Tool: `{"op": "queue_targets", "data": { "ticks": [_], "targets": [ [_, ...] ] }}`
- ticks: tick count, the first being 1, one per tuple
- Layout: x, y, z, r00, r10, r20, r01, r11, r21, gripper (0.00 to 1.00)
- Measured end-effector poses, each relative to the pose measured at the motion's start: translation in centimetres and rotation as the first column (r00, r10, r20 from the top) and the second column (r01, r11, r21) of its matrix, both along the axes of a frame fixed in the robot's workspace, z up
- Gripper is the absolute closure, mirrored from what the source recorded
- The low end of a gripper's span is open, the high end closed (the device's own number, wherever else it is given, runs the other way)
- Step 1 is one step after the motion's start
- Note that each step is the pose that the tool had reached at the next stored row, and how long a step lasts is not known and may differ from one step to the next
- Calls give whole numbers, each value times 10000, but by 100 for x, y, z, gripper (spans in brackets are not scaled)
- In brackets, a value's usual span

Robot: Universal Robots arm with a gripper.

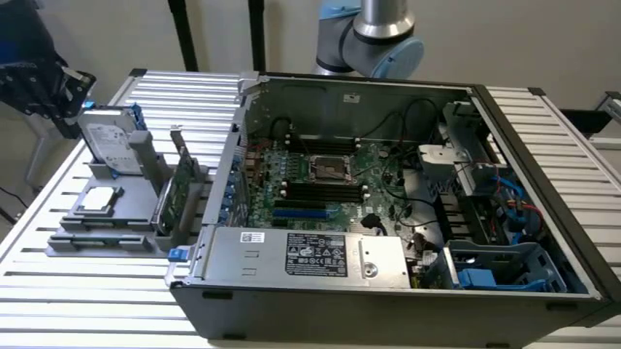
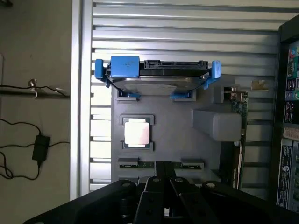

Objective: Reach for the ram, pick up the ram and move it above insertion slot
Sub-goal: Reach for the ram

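Observation:
The ram (image 2: pixel 150 164) is a thin green stick standing on its edge between two grey clips at the near end of the grey holder (image 2: pixel 182 140). In the exterior view it is a thin line (image 1: pixel 102 222) at the holder's front. My gripper (image 2: pixel 164 179) hangs high above the holder, over the ram, with its dark fingers pressed together and nothing between them. In the exterior view the gripper (image 1: pixel 60 109) is the dark shape at the upper left, well above the table. The motherboard's black slots (image 1: pixel 321 191) lie inside the open computer case (image 1: pixel 388 305).
The grey holder (image 1: pixel 136 196) also carries a silver hard drive in a blue bracket (image 2: pixel 159 77), a square processor (image 2: pixel 137 132) and a taller green expansion card (image 1: pixel 174 193). The case's wall stands close to the holder on the exterior view's right. A slatted metal table (image 1: pixel 78 298) lies underneath.

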State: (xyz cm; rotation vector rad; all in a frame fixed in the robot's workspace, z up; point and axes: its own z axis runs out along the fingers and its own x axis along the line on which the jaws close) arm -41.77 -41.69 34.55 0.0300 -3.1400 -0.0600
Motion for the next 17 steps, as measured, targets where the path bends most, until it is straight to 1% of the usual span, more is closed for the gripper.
{"op": "queue_targets", "data": {
  "ticks": [1,3,6,8,12,17],
  "targets": [
    [1,-2,0,10000,0,-1,0,10000,0,89],
    [30,-22,0,10000,0,-1,0,10000,1,89],
    [88,-78,0,10000,1,-2,-1,10000,2,89],
    [120,-133,0,10000,0,-2,0,10000,1,89],
    [143,-300,-5,10000,1,-2,-1,10000,1,89],
    [156,-529,-19,10000,1,-1,-1,10000,2,89]
  ]
}}
